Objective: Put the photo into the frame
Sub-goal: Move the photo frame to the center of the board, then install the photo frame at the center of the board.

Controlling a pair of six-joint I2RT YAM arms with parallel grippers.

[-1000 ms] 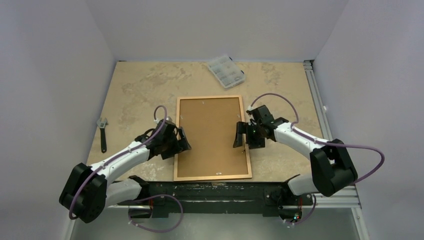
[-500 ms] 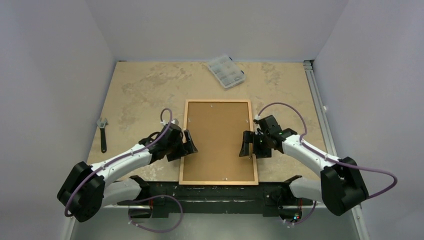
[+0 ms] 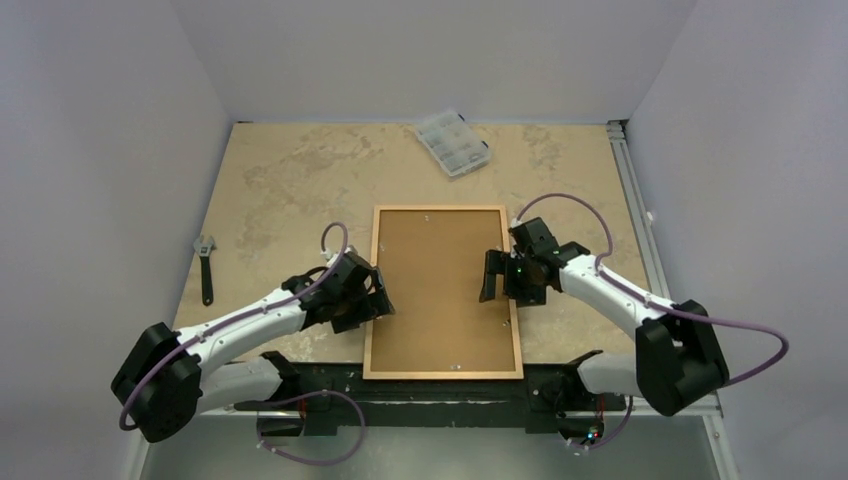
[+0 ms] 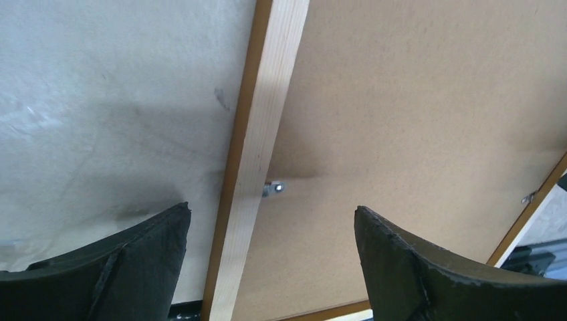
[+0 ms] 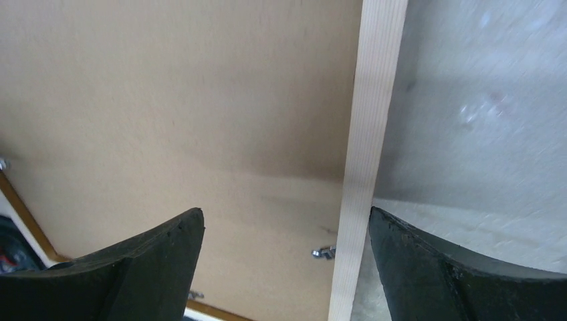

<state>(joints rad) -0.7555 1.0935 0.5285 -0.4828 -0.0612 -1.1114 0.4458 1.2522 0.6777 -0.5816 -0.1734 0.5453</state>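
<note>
The frame [image 3: 440, 209] lies back side up near the table's front edge, its brown backing board [image 3: 440, 290] filling it. The photo is hidden or out of view. My left gripper [image 3: 376, 296] is open, its fingers straddling the frame's left rail [image 4: 267, 134], with nothing gripped. My right gripper [image 3: 497, 278] is open, straddling the right rail [image 5: 374, 100]. In the left wrist view my left gripper [image 4: 271, 210] shows a small metal clip [image 4: 274, 188] between its fingers. In the right wrist view my right gripper [image 5: 286, 212] has another clip [image 5: 323, 252] near it.
A small clear plastic compartment box [image 3: 452, 142] sits at the back of the table. A wrench [image 3: 205, 265] lies at the left edge. A metal rail [image 3: 640, 220] runs along the right side. The black arm base [image 3: 440, 385] borders the frame's near rail.
The frame has slid to the right and a little toward the near edge, with both grippers moving along beside its rails. Both grippers stay open.
</note>
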